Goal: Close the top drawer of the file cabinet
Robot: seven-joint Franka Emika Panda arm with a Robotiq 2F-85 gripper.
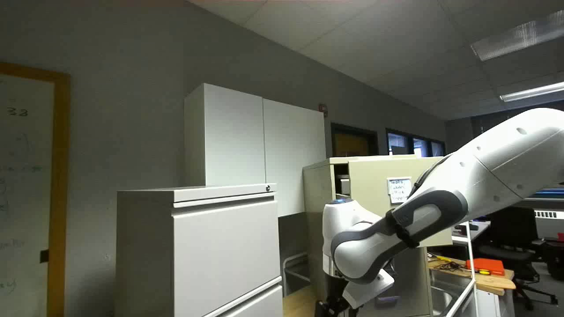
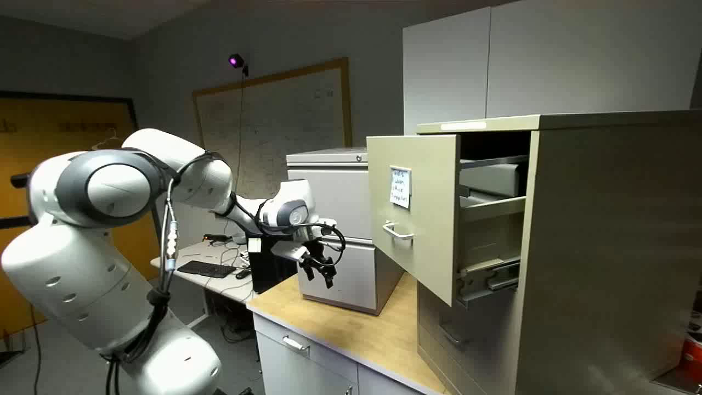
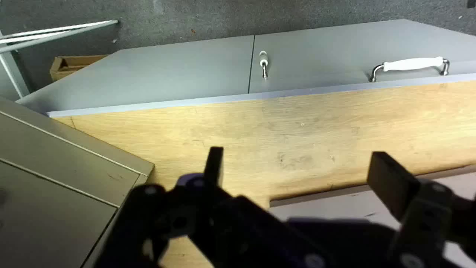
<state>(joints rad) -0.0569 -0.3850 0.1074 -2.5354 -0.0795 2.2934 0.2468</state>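
While the top drawer (image 2: 432, 219) juts out, arm (image 2: 117, 189) bent, tool (image 3: 300, 171) pointing down

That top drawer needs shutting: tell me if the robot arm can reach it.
Probably yes: the top drawer juts out, and in an exterior view nothing visible stands between it and the open gripper, though depth is unclear.

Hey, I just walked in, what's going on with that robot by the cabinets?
A white-and-grey robot arm has its black two-fingered tool open and empty above the light wood-grained countertop. The flat-fronted beige metal top drawer of the narrow upright beige metal file cabinet is pulled out, and the tool isn't touching it. The job is to close that drawer, which hasn't been done yet.
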